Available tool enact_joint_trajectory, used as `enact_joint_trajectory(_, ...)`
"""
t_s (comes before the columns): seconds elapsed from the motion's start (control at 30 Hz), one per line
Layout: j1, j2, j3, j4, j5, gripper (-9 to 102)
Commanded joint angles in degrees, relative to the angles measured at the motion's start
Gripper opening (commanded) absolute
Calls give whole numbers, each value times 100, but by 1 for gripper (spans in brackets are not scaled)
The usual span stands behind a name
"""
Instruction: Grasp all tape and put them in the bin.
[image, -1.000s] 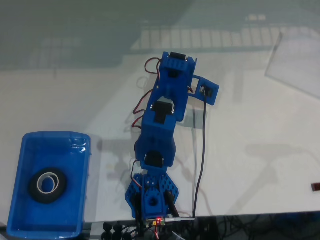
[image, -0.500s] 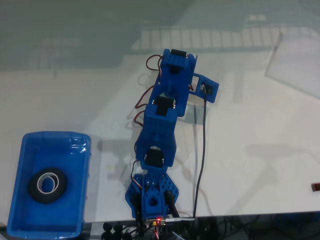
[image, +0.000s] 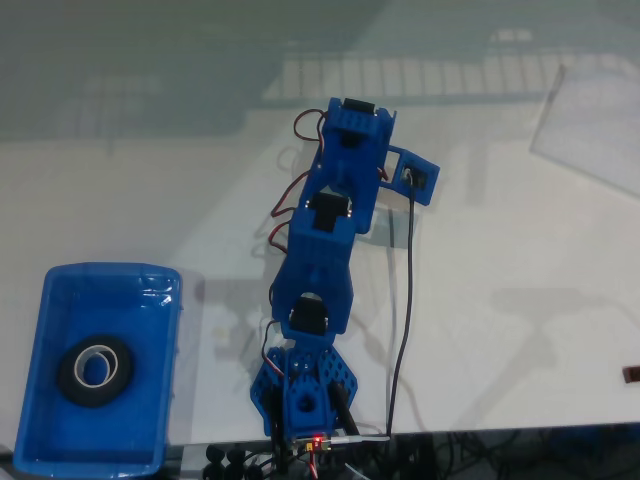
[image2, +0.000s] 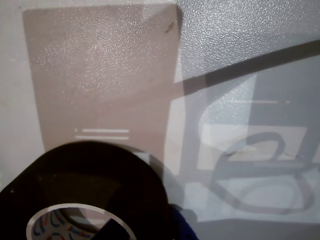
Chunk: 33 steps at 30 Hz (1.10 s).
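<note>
**A:** Where is the tape right now?

**B:** One black tape roll (image: 95, 369) lies flat inside the blue bin (image: 45, 420), at the lower left of the fixed view. Its pale inner core faces up, and it sits a little left of the bin's middle, apart from the walls.

**A:** Is there any other tape?

**B:** Yes. In the wrist view, a second black roll (image2: 85, 185) fills the lower left corner, very close to the camera. Its whitish core ring, with small coloured marks inside, is cut off by the bottom edge. A bit of blue plastic touches its right side at the bottom edge.

**A:** Is the gripper holding that roll?

**B:** Yes. The fingers are closed on it.

**A:** And the arm?

**B:** The blue arm (image: 325, 250) rises from its base at the bottom centre of the fixed view and stretches toward the upper middle. Red wires loop along its left side, and a black cable (image: 405, 300) runs down its right side to the table edge.

**A:** What surrounds it?

**B:** A white table (image: 520, 330). A clear sheet (image: 590, 130) lies at the upper right. In the wrist view, shadows cross the pale surface.
</note>
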<state>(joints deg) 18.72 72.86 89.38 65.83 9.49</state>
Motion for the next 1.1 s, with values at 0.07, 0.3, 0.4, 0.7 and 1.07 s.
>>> enact_joint_trajectory(0.07,105,308,-246,-53,44,0)
enact_joint_trajectory(0.3,79,1327,18,-44,123,0)
enact_joint_trajectory(0.4,-35,1995,220,-35,167,0)
enact_joint_trajectory(0.7,-1107,4368,1081,35,79,0)
enact_joint_trajectory(1.07,-3771,6838,1854,510,-325,0)
